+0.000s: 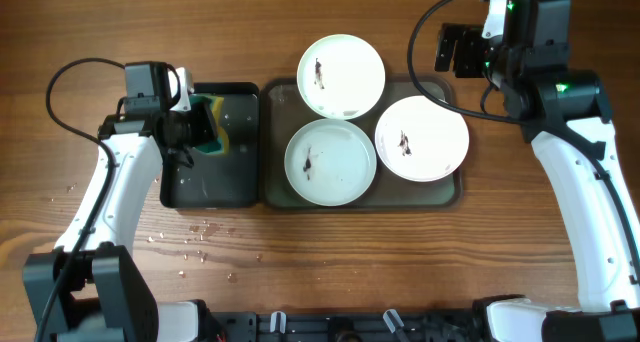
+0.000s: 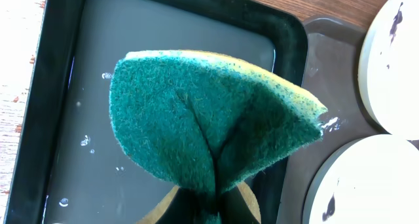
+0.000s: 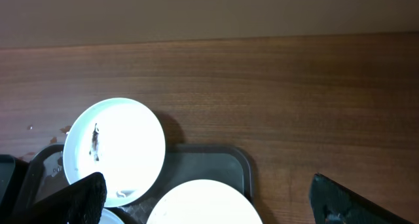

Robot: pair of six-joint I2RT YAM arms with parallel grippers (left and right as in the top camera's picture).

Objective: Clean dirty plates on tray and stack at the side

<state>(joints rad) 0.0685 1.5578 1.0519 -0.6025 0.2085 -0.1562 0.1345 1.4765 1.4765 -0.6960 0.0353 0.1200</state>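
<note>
— Three plates sat smudged on the tray, centre of the overhead frame?
— We saw that. Our left gripper pinched a green sponge (folded) above the black tray, left of centre; our right gripper, upper right, had its fingers spread wide.

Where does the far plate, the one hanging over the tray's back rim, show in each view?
Overhead: plate, top centre.
Left wrist: plate cut off at the upper right edge.
Right wrist: plate at lower left.
Shared landmark: the grey tray beneath it.
</note>
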